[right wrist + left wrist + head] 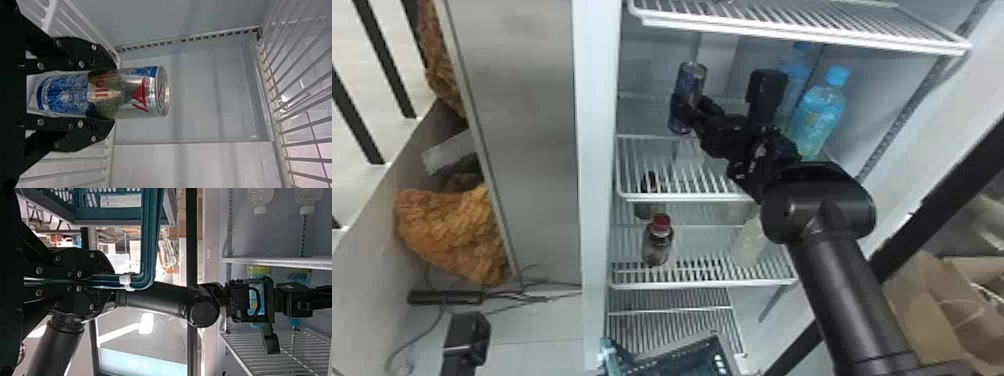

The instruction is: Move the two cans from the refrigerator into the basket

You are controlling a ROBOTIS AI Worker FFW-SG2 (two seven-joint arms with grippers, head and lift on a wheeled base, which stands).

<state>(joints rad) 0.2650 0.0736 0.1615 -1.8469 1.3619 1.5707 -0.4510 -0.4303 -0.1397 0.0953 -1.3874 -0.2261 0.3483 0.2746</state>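
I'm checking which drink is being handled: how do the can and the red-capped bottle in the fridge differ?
The can is held between the fingers of the right gripper, while the bottle stands on a shelf untouched.
The can has a flat metal top; the bottle has a red cap.
The can is higher up than the bottle.
Both are inside the fridge.

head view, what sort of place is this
Most likely an open upright refrigerator used for drinks: it has white wire shelves one above another, with a red-capped bottle and blue-capped bottles on them.
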